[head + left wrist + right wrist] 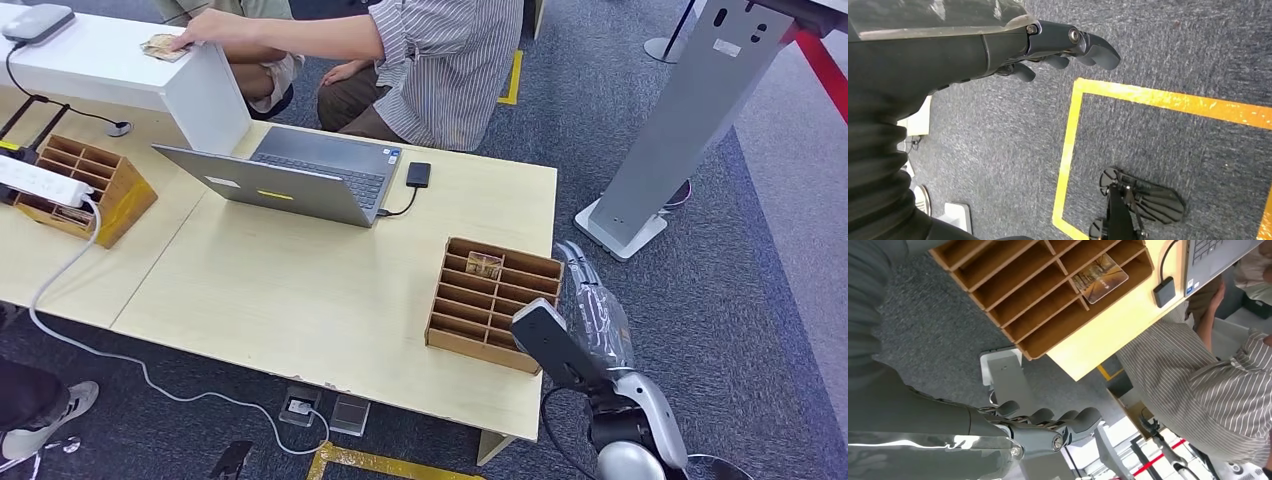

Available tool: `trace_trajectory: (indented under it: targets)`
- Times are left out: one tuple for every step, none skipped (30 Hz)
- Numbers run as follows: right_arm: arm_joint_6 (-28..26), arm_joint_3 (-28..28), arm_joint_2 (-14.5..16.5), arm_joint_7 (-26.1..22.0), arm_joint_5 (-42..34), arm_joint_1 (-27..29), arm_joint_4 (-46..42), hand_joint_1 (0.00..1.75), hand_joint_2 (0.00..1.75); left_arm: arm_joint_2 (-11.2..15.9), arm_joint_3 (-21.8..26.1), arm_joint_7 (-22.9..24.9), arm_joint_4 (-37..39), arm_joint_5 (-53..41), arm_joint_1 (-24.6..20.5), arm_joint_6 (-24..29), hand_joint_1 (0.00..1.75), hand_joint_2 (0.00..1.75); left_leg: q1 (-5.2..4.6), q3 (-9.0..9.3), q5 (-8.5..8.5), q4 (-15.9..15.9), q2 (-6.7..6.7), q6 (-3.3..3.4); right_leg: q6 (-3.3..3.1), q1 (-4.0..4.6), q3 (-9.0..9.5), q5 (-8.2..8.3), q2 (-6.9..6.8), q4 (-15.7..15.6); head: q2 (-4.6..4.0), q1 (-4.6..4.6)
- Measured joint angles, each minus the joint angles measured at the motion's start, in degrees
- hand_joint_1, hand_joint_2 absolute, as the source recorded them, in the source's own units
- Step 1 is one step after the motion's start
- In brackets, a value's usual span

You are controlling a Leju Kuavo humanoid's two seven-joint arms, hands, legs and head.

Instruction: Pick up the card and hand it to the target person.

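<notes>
A card (485, 265) with a brownish picture lies in a far slot of the wooden slotted organizer (478, 349) at the table's right end; in the right wrist view the card (1099, 284) stands tilted in its slot of the organizer (979, 264). My right hand (592, 303) hovers just past the table's right edge, beside the organizer, fingers extended and holding nothing (1048, 429). My left hand (1063, 47) hangs over the carpet, fingers loosely out, holding nothing. A person in a striped shirt (450, 60) sits at the far side, one hand resting on another card (160, 46) on a white counter.
An open laptop (300, 175) with a black drive (418, 174) plugged in sits mid-table. A second wooden organizer (95, 185) with a white power strip (40, 180) stands at the left. A grey stand (680, 120) rises right of the table. Yellow tape (1148, 95) marks the floor.
</notes>
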Motion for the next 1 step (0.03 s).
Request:
trace_trajectory:
  targets:
    - [0.1, -0.1, -0.1, 0.2, 0.2, 0.4, -0.6, 0.00, 1.75, 0.0, 0.0, 0.1, 0.0, -0.1, 0.0, 0.0, 0.00, 1.75, 0.00, 0.00, 0.00, 0.0, 0.01, 0.00, 0.00, 0.00, 0.00, 0.00, 0.01, 0.0, 0.00, 0.00]
